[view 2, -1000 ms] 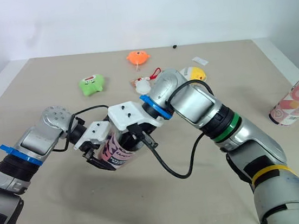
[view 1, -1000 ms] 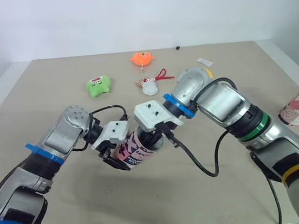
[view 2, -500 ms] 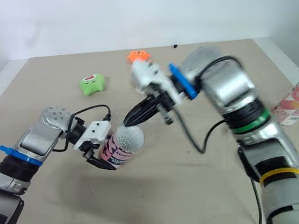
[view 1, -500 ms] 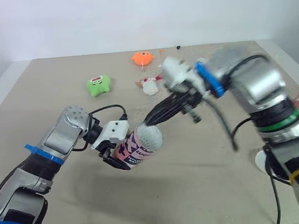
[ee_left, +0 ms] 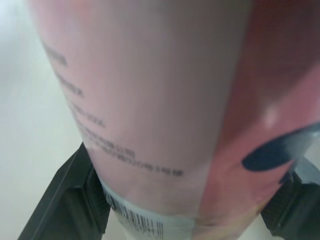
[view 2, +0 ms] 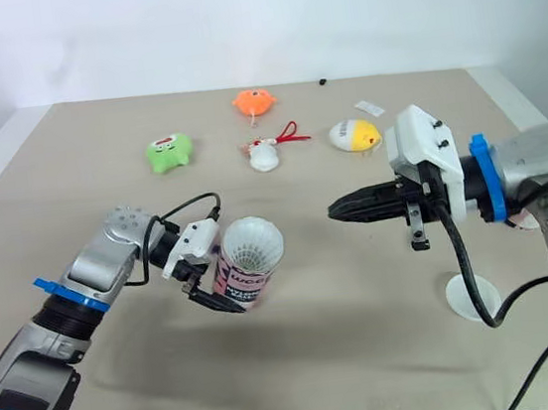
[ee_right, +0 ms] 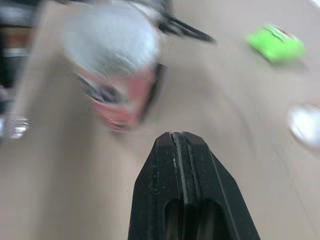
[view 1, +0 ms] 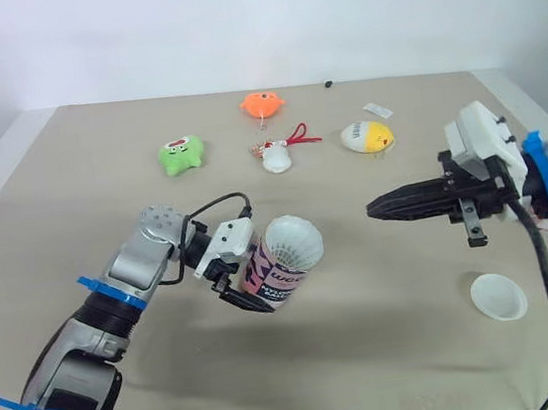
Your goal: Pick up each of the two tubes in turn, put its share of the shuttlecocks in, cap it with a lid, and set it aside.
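Over on the left side of the table (view 1: 45, 213) a green toy (view 1: 182, 155) lies by itself. Nearer the front edge, the left gripper (view 1: 254, 283) is clamped round the lower part of a tube (view 1: 282, 272), one black finger on either side of it, and holds it up off the table, tilted so its open mouth faces up and towards the right. The tube is pink with black and white patterning and some lettering, and the left wrist view picks out fine print and a barcode near its base. White shuttlecock (view 1: 295, 244) feathers fill the mouth, hollow like a cup, right up at the rim. Further back sit an orange toy (view 1: 261, 105), a small white and red toy (view 1: 275, 156) and a yellow and white one (view 1: 367, 136). The right gripper (view 1: 375, 213) hangs above the table well apart from the tube, its tip pointing back at it; its two fingers are pressed flat together with nothing between them. A white lid (view 1: 497, 296) lies on the table near the front right, below that arm.
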`<state>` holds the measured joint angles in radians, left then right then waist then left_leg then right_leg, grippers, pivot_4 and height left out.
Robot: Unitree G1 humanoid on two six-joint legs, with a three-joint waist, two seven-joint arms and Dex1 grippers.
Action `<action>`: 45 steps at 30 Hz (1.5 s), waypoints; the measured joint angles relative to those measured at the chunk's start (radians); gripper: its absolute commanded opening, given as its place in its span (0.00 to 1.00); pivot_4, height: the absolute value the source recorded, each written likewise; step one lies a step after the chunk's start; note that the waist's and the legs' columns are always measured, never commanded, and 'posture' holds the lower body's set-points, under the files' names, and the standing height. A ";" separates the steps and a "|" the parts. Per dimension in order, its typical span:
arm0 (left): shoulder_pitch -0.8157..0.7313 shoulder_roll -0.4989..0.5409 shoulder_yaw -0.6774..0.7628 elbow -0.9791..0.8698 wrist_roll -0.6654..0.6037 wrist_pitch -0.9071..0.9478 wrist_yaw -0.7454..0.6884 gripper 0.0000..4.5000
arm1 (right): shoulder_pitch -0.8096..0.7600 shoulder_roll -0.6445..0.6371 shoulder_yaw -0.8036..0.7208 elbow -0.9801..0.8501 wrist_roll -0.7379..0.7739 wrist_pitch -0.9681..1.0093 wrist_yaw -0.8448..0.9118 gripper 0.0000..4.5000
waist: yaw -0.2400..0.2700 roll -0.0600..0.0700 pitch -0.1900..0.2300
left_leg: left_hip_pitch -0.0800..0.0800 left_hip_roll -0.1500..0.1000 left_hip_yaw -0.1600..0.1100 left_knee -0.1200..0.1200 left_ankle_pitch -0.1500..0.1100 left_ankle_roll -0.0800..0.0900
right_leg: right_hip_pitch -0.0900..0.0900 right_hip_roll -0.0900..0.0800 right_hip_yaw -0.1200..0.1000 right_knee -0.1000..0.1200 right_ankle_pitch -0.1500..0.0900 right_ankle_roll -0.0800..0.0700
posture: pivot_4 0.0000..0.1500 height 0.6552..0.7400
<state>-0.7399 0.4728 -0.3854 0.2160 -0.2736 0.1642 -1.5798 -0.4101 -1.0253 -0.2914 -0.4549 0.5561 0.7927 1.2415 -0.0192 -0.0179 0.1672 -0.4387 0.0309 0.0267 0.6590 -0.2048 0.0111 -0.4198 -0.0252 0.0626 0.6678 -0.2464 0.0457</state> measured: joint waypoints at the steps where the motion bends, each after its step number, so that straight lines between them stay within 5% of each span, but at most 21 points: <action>1: 0.007 -0.025 0.007 0.006 -0.008 -0.014 0.006 0.76 | 0.046 -0.009 -0.032 -0.004 -0.007 0.000 -0.014 0.00 | 0.000 0.000 0.000 | 0.000 0.000 0.000 0.000 0.000 0.000 | 0.000 0.000 0.000 0.000 0.000 0.000 | 1.00 1.00; 5: 0.032 -0.130 0.014 0.126 0.003 -0.159 0.049 0.76 | 0.264 -0.048 -0.140 -0.012 -0.065 -0.035 -0.029 0.00 | 0.000 0.000 0.000 | 0.002 0.000 0.000 0.001 0.000 0.000 | 0.001 0.000 0.000 0.000 0.001 0.001 | 1.00 1.00; 14: 0.034 -0.226 0.012 0.334 0.057 -0.336 0.066 0.76 | 0.486 -0.161 -0.174 0.224 -0.260 -0.255 0.000 0.90 | -0.003 0.001 0.000 | 0.003 -0.001 0.002 0.004 0.003 0.003 | 0.003 0.001 0.005 -0.002 0.005 0.010 | 1.00 1.00; 34: 0.065 -0.219 0.030 0.306 0.057 -0.315 0.070 0.76 | 0.295 -0.188 0.160 0.749 -0.376 -0.518 0.127 0.90 | -0.004 0.002 -0.001 | 0.006 -0.001 0.005 0.004 0.003 0.003 | 0.004 0.002 0.009 -0.003 0.006 0.011 | 1.00 1.00; 37: 0.070 -0.217 0.032 0.301 0.057 -0.308 0.072 0.76 | 0.289 -0.188 0.173 0.769 -0.386 -0.543 0.130 0.75 | -0.004 0.002 -0.001 | 0.009 -0.001 0.006 0.004 0.003 0.003 | 0.008 0.002 0.009 -0.003 0.006 0.011 | 1.00 1.00; 43: 0.075 -0.215 0.033 0.297 0.059 -0.296 0.072 0.76 | 0.275 -0.188 0.182 0.797 -0.406 -0.583 0.149 0.08 | -0.004 0.002 -0.001 | 0.014 -0.001 0.007 0.004 0.003 0.003 | 0.012 0.001 0.010 -0.003 0.004 0.007 | 1.00 1.00; 45: 0.074 -0.216 0.033 0.297 0.059 -0.295 0.073 0.76 | 0.268 -0.188 0.187 0.803 -0.407 -0.589 0.155 0.01 | -0.004 0.002 -0.001 | 0.014 -0.001 0.007 0.004 0.003 0.003 | 0.013 0.002 0.010 -0.003 0.004 0.007 | 1.00 1.00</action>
<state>-0.6654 0.2573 -0.3524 0.5131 -0.2146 -0.1309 -1.5070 -0.1423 -1.2135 -0.1045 0.3485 0.1492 0.2039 1.3966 -0.0234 -0.0161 0.1663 -0.4244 0.0304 0.0334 0.6634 -0.2021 0.0140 -0.4072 -0.0237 0.0722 0.6650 -0.2425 0.0529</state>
